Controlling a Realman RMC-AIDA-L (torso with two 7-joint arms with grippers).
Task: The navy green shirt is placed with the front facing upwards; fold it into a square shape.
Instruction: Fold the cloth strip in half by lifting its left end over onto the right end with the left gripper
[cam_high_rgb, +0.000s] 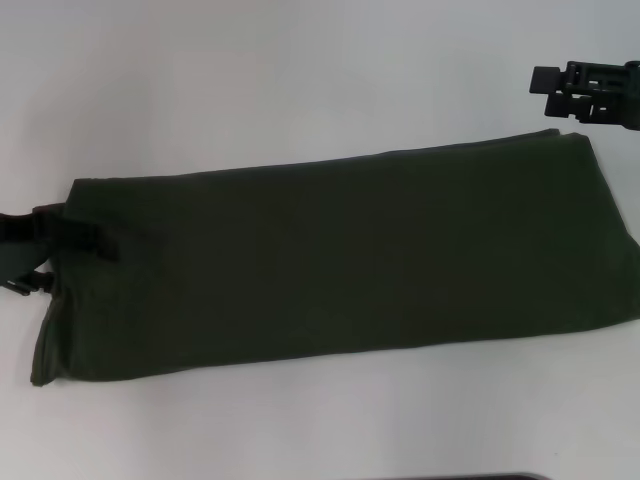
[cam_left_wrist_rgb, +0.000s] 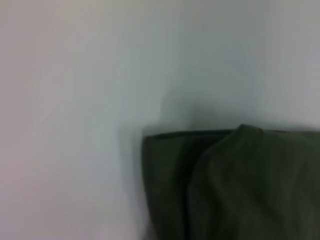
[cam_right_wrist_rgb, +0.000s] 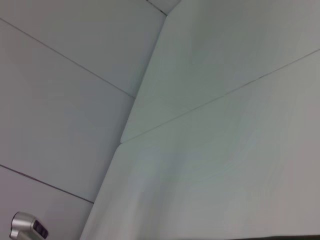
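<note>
the navy green shirt (cam_high_rgb: 330, 265) lies folded into a long, slightly slanted band of soft matte cotton across the smooth white worktop (cam_high_rgb: 250, 80) — no lettering or label shows. the left tool (cam_high_rgb: 30, 255) sits at the band's left end with a black finger over the cloth, open at the shirt's edge. the right tool (cam_high_rgb: 590, 90) hovers above the far right corner, and i cannot tell its state — its wrist view shows pale wall panels with thin seams.

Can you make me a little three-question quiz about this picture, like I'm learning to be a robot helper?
1. True or false: the navy green shirt is folded into a long band.
2. Which tool touches the shirt: A left tool, B right tool?
3. What does the shirt lie on?
Key: 1 true. 2 A; the right one is off the cloth, past its far right corner. 3 The white table.
</note>
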